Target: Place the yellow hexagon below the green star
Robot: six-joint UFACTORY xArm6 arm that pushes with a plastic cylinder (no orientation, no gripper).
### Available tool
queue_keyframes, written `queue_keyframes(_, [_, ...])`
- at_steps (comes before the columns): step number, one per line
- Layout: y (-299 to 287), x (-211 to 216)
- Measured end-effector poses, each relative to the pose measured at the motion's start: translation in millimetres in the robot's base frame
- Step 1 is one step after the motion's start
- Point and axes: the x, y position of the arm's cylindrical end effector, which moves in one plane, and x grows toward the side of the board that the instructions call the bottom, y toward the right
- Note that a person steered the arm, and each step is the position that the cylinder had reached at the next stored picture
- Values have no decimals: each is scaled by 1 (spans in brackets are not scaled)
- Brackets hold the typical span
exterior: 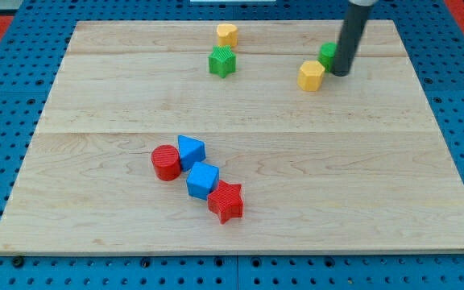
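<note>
The yellow hexagon (311,76) lies on the wooden board at the view's upper right. The green star (222,61) lies to its left, near the top middle. My tip (341,73) is just right of the yellow hexagon, a small gap apart, and beside a green block (328,54) that the rod partly hides.
A yellow heart (227,34) sits just above the green star. A red cylinder (166,162), a blue block (191,151), a second blue block (203,180) and a red star (226,201) cluster at the lower middle. The board (95,234) rests on a blue pegboard.
</note>
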Motion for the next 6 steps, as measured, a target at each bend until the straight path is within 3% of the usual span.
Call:
queue_keyframes(2, [-91, 21])
queue_keyframes(3, [-54, 44])
queue_keyframes(5, [-137, 57])
queue_keyframes(6, [-115, 70])
